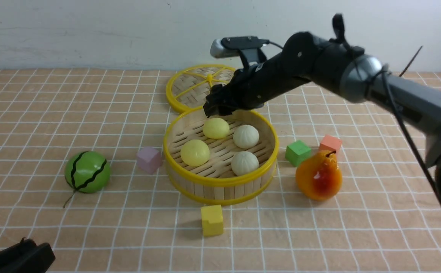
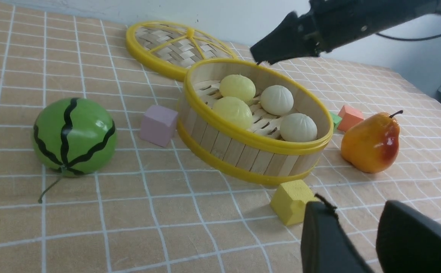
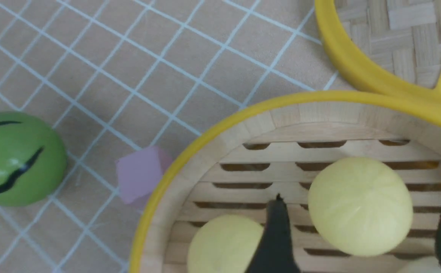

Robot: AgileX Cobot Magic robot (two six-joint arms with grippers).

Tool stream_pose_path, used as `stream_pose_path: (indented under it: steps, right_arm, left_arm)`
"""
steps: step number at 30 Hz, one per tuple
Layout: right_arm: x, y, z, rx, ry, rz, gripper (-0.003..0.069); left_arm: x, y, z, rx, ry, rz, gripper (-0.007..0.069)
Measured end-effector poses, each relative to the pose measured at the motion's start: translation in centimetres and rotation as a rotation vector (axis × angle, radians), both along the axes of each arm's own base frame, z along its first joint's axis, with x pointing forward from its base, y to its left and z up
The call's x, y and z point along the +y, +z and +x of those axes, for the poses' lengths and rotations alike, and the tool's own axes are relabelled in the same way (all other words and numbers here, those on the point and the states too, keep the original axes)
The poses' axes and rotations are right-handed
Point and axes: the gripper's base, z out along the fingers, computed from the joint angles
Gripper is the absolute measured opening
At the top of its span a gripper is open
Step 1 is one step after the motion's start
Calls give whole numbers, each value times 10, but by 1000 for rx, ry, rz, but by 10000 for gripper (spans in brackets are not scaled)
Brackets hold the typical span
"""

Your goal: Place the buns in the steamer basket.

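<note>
Four buns (image 1: 220,144) sitting in the steamer basket (image 1: 220,185) mid-counter – left hand (image 2: 357,235) parked near the front edge, fingers apart, empty – right hand (image 3: 357,235) spread wide above the far yellow bun (image 3: 360,206)

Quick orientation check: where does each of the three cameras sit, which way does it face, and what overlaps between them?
Front view: between the arms, facing forward at the round bamboo steamer basket; right arm reaches in, jaws above it.
Left wrist view: low on the left arm, looking across the cloth to the basket; left gripper in the foreground, jaws apart.
Right wrist view: looks straight down into the basket; right gripper straddles a pale yellow bun, jaws open.
Shared: basket, buns, green striped watermelon ball.
</note>
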Motion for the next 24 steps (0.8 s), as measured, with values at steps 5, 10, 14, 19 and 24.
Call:
stream_pose_path:
  steps: [5,10,14,19,24]
  right_arm:
    - [-33,82,-41,63,8,-14,478]
    - [-62,143,-99,144,-5,-111,239]
    - [-77,157,-125,160,-70,-128,41]
    - [-106,158,-186,193,-126,-195,-18]
    - [-136,148,-253,216,-163,-224,-17]
  left_arm:
    - [0,0,0,0,0,0,218]
    - [0,0,0,0,0,0,218]
    - [0,0,0,0,0,0,224]
    - [0,0,0,1,0,0,228]
    - [0,0,0,1,0,0,228]
